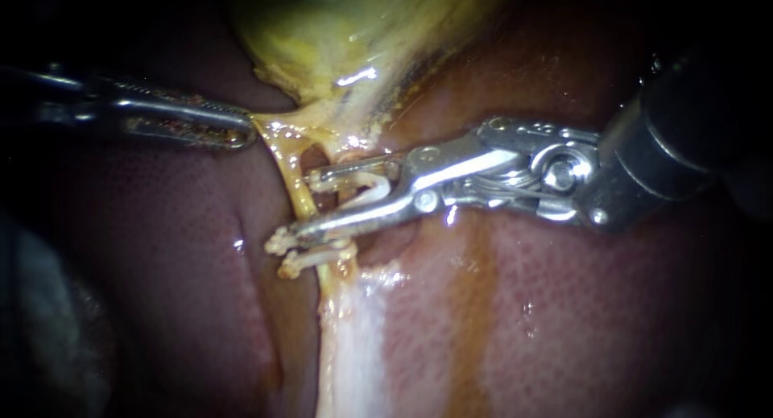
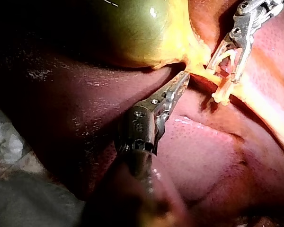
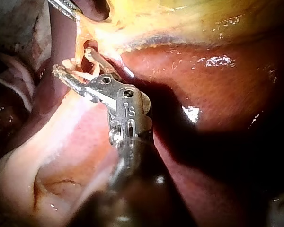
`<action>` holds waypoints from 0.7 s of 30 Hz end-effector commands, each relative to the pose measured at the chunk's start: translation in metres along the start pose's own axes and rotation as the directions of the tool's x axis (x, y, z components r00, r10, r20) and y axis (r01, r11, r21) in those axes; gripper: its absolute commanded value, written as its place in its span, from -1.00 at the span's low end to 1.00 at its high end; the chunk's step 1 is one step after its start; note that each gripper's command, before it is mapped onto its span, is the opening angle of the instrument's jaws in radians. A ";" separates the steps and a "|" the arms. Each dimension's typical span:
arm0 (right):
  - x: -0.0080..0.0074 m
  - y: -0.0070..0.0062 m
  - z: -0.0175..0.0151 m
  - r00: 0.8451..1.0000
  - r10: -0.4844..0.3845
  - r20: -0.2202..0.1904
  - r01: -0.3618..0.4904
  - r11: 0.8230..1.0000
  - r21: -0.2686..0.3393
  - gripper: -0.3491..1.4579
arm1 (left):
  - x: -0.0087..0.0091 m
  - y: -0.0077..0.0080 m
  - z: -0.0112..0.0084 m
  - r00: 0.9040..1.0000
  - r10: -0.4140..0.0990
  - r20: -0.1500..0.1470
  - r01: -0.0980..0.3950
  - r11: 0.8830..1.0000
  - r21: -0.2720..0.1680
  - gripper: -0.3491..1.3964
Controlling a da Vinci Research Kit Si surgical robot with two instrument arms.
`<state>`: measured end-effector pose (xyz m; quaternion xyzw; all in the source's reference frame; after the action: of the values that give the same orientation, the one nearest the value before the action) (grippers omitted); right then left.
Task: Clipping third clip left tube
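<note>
The liver fades into darkness at its edges, and the gallbladder is cut off above both instruments. My left instrument, its shaft lost in shadow, clamps the yellow tissue under the gallbladder. My right instrument holds a white clip between parted jaws that straddle the left tube. The tube runs crosswise through them, from the left tip toward two placed clips just beneath the lower jaw.

Your field is lit brightest at centre, where wet liver and gallbladder throw specular glare, darkening to shadow toward every edge.
</note>
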<state>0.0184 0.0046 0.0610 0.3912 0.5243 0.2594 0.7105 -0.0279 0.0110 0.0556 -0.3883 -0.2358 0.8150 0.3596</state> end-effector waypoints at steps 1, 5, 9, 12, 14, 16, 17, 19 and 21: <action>-0.0002 0.0003 0.0001 1.000 -0.002 0.000 0.002 1.000 -0.001 -0.08 | 0.0000 0.0000 0.0000 1.000 0.000 0.000 0.000 1.000 0.000 -1.00; -0.0008 0.0014 0.0003 1.000 -0.006 0.001 0.006 1.000 -0.005 -0.07 | 0.0000 0.0000 0.0000 1.000 0.000 0.000 0.000 1.000 0.000 -1.00; -0.0010 0.0020 0.0003 1.000 -0.006 -0.005 0.006 1.000 -0.005 -0.07 | 0.0000 0.0000 0.0000 1.000 0.000 0.000 0.000 1.000 0.000 -1.00; -0.0009 0.0023 0.0008 1.000 -0.006 -0.022 0.006 1.000 0.001 -0.07 | 0.0000 0.0000 0.0000 1.000 0.000 0.000 0.000 1.000 0.000 -1.00; -0.0009 0.0023 0.0012 0.999 -0.006 -0.038 0.006 1.000 0.008 -0.07 | 0.0000 0.0000 0.0001 1.000 0.000 0.000 0.000 1.000 0.000 -1.00; -0.0009 0.0021 0.0017 0.998 -0.005 -0.059 0.006 1.000 0.018 -0.07 | 0.0000 0.0000 0.0000 1.000 0.000 0.000 0.000 1.000 0.000 -1.00; -0.0008 0.0021 0.0020 0.998 -0.010 -0.067 0.012 1.000 0.022 -0.07 | 0.0000 0.0000 0.0000 1.000 0.000 0.000 0.000 1.000 0.000 -1.00; -0.0007 0.0019 0.0024 0.997 -0.009 -0.083 0.011 0.999 0.030 -0.07 | 0.0000 0.0000 0.0001 1.000 0.000 0.000 0.000 1.000 0.000 -1.00; -0.0005 0.0017 0.0029 0.995 -0.002 -0.096 0.005 0.999 0.036 -0.07 | 0.0000 0.0000 0.0001 1.000 0.000 0.000 0.000 1.000 0.000 -1.00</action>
<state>0.0214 0.0043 0.0630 0.3902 0.5656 0.2680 0.6753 -0.0280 0.0110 0.0556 -0.3885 -0.2359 0.8149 0.3597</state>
